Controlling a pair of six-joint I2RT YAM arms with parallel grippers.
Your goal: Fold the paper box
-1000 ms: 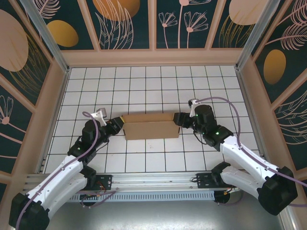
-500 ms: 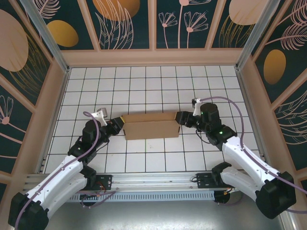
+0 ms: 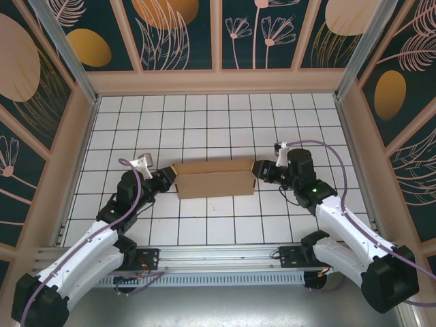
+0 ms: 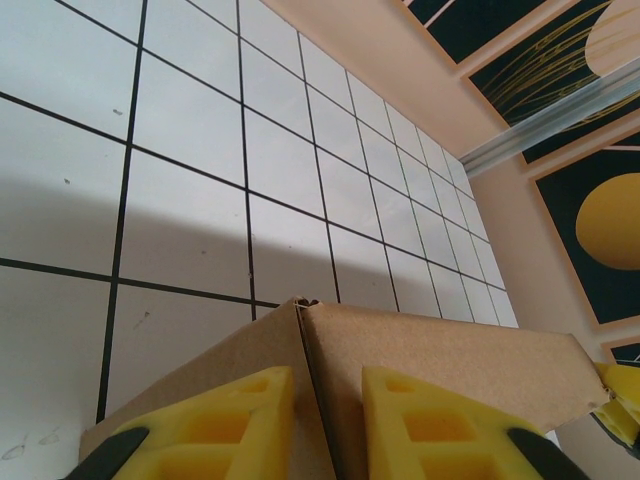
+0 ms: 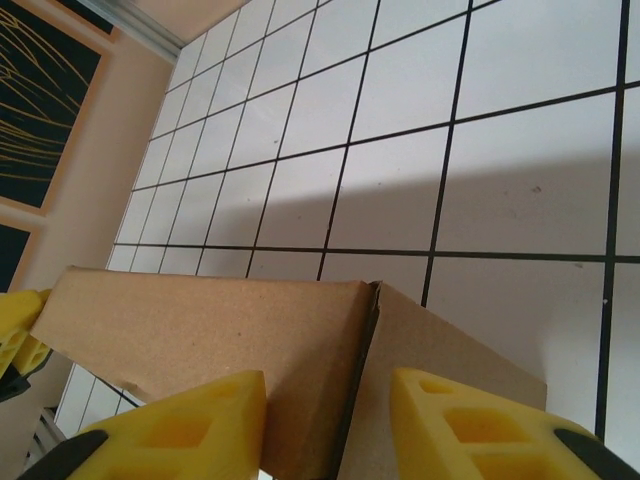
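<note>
The paper box (image 3: 212, 180) is a brown cardboard piece lying across the middle of the tiled floor, its long front wall standing up. My left gripper (image 3: 171, 178) is at its left end. In the left wrist view the gripper (image 4: 325, 420) straddles the box's (image 4: 450, 345) corner seam, shut on it, with a yellow finger (image 4: 215, 420) on each face. My right gripper (image 3: 258, 170) is at the right end. In the right wrist view it (image 5: 330, 425) straddles the box's (image 5: 220, 320) corner, one yellow finger (image 5: 470, 425) on the end flap and the other on the long wall.
White tiled floor (image 3: 204, 122) extends behind and in front of the box. Pale wooden walls (image 3: 218, 82) with dark patterned panels enclose the floor on three sides. A metal rail (image 3: 218, 255) with the arm bases runs along the near edge.
The right gripper's jaws have narrowed onto the box's right corner, and its wrist has shifted slightly right. The left gripper and the box have stayed put.
</note>
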